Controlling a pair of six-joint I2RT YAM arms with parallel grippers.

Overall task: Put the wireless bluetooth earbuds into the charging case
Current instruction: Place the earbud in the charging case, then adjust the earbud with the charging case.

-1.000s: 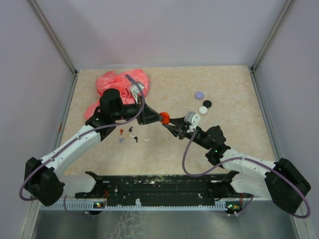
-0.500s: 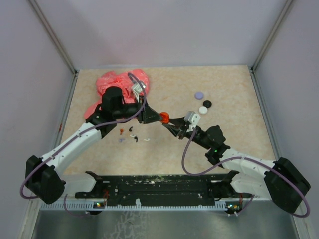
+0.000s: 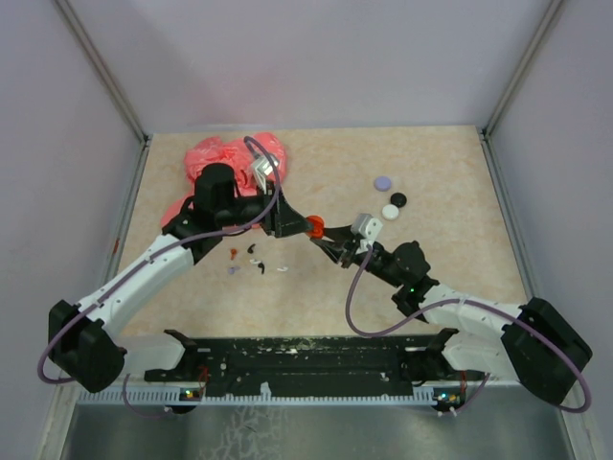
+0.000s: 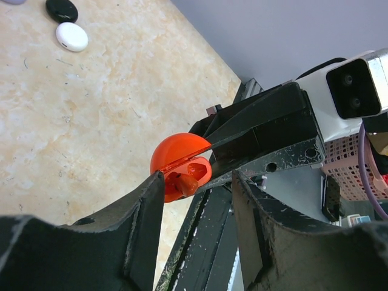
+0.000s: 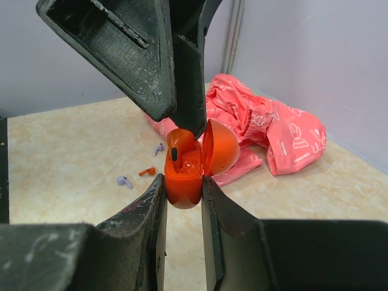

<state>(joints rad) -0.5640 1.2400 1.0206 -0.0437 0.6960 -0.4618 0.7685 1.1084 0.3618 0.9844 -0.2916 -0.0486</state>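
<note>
Overhead, we see the two arms meeting mid-table. The left gripper (image 3: pixel 292 223) and right gripper (image 3: pixel 329 240) stand tip to tip, with the small rounded orange plastic charging case (image 3: pixel 313 227) between them. Several tiny stemmed plastic earbuds (image 3: pixel 252 249) lie loose on the beige table (image 3: pixel 431 278), off to the near side of the left jaws and well apart from them. Three small round discs (image 3: pixel 390 212) sit beyond the right jaws, and a crumpled pink plastic bag (image 3: pixel 230 158) lies behind the left arm.

From the left wrist, the left jaws stand parted with nothing clamped between them. The charging case (image 4: pixel 176 151) hangs just past their tips with its lid open, pinched by the other arm's black fingers (image 4: pixel 260 127). One orange earbud (image 4: pixel 187 182) sits in its well, just off the tip of one left jaw.

From the right wrist, the right jaws are closed narrowly on the case's lower body (image 5: pixel 182 185), holding it upright with the lid (image 5: pixel 219 148) swung back. The orange bud (image 5: pixel 176 148) stands in the case directly under the left arm's fingers (image 5: pixel 121 54). We cannot tell whether it is pressed fully home. On the table beyond the jaws lie a second orange bud (image 5: pixel 145 171) and two pale purple ones (image 5: pixel 123 180).

We judge the task to be under way, with one bud placed. The matching orange bud and the other loose buds are not yet done.
</note>
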